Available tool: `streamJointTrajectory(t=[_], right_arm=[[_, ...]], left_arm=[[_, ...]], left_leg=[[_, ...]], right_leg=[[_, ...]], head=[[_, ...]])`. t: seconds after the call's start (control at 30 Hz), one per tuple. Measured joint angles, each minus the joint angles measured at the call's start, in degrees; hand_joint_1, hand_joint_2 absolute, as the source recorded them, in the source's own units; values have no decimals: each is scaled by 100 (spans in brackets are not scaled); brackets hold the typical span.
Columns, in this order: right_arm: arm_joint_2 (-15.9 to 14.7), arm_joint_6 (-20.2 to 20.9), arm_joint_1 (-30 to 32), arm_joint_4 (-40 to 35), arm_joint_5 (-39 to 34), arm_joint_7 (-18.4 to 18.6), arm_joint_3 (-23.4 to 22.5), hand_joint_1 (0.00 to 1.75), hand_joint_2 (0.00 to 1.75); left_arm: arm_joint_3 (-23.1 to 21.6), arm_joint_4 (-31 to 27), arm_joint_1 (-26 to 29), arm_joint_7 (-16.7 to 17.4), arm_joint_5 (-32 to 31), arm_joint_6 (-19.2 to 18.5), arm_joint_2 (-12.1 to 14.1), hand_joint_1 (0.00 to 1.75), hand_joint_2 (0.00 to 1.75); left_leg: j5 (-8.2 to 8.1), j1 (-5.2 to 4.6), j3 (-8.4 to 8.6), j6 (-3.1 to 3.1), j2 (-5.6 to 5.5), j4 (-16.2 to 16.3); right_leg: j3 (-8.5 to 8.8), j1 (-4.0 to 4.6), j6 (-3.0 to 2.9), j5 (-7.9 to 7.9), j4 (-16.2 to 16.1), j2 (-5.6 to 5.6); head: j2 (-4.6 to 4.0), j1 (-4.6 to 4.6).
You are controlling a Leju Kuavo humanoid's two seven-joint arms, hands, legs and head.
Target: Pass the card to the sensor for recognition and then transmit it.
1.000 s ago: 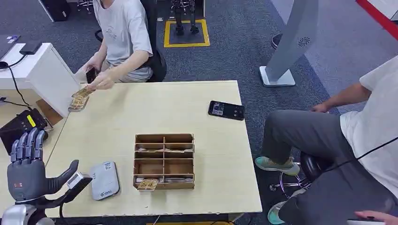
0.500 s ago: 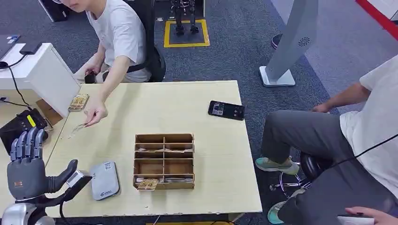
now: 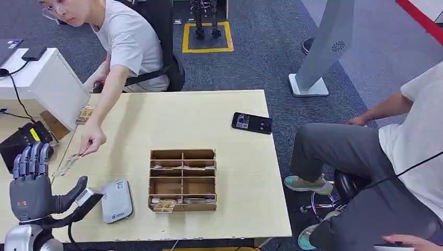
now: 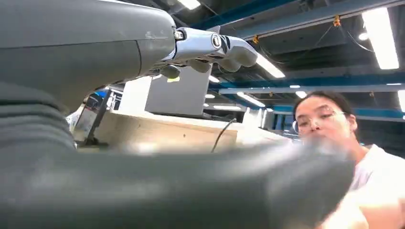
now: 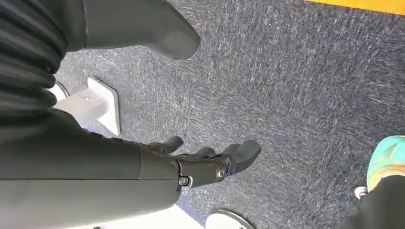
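At lower left of the frame, left hand (image 3: pixel 30 191) raised, fingers spread, empty, a person's hand (image 3: pixel 92 143) holding the card (image 3: pixel 68 164) out just above it, grey sensor (image 3: pixel 116 201) on wooden table (image 3: pixel 156 120), right hand (image 5: pixel 205 164) loose over carpet (image 5: pixel 296 86).

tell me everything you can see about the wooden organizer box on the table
The wooden organizer box is a low, open-topped tray of light brown board that looks like thin plywood, split by dividers into two columns of shallow compartments. It sits flat near the middle of the table, right of the grey card reader. Some compartments seem to hold cards, one at its near left edge. Nothing else touches it.
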Motion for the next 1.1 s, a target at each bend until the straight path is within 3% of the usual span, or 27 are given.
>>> streamJointTrajectory(t=[0.9, 0.93, 0.97, 1.03, 1.1], right_arm=[[2, 9, 1, 22, -2, 33, 96, 0, 175], [2, 9, 1, 24, -2, 33, 96, 0, 175], [2, 9, 1, 24, 0, 33, 96, 0, 175], [2, 9, 1, 26, 0, 24, 96, 0, 175], [2, 9, 2, 26, 0, 13, 96, 0, 175]], left_arm=[[0, 446, -200, 52, -9, 101, -4, 3, 175], [0, 455, -200, 55, -4, 101, -4, 77, 175], [0, 463, -200, 57, 13, 96, -4, 175, 175], [2, 481, -199, 57, 50, 87, -4, 166, 175], [2, 490, -196, 57, 98, 76, 0, 175, 175]], left_leg=[[0, 0, -1, 0, -1, 0], [0, 0, -1, 0, -1, 0], [0, 0, -1, 0, -1, 0], [0, 0, -1, 0, -1, 0], [1, 0, -1, 0, -1, 0]], right_leg=[[0, 0, 0, 0, 0, -1], [0, 0, 0, 0, 0, -1], [0, 0, 0, 0, 0, -1], [0, 0, 0, 0, 1, -1], [1, 0, 0, 0, 1, -1]], head=[[0, 0], [0, -2], [0, 0], [0, -2], [0, 0]])
